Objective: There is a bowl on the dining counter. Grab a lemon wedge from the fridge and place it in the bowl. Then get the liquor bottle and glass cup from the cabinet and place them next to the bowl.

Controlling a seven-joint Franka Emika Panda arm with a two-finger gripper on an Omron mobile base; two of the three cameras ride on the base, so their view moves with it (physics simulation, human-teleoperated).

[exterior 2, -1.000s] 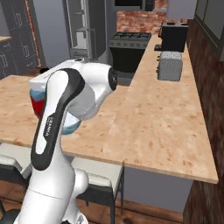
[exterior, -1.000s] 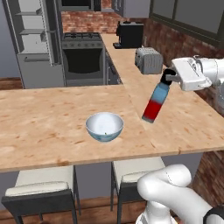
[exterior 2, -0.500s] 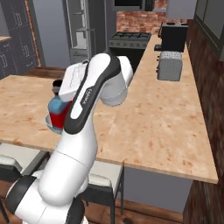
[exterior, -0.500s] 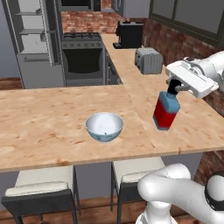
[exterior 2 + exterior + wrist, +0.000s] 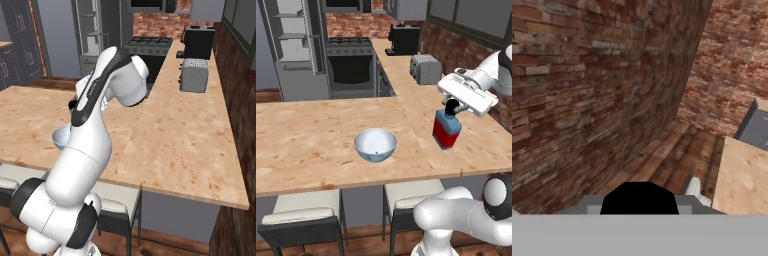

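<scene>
The liquor bottle point(image 5: 446, 131), red liquid under blue shoulders, hangs almost upright low over the dining counter point(image 5: 316, 145), right of the bowl point(image 5: 375, 145). My gripper point(image 5: 453, 106) is shut on its black cap from above. In the hand view the black cap point(image 5: 639, 198) sits at the bottom between my fingers, with a brick wall beyond. Whether the bottle's base touches the counter I cannot tell. The white bowl point(image 5: 61, 137) peeks out behind my arm in the right base view. A tiny speck lies in the bowl, too small to name. The glass cup is out of view.
The fridge point(image 5: 293, 47) stands open at the back left, beside the black oven point(image 5: 351, 67). A toaster point(image 5: 425, 69) and a black coffee machine point(image 5: 404, 40) sit on the side counter along the brick wall. Two stools point(image 5: 303, 212) stand under the counter's near edge.
The bottle has gone from tilted to nearly upright, and has moved a little right and down toward the counter. The bowl has not moved.
</scene>
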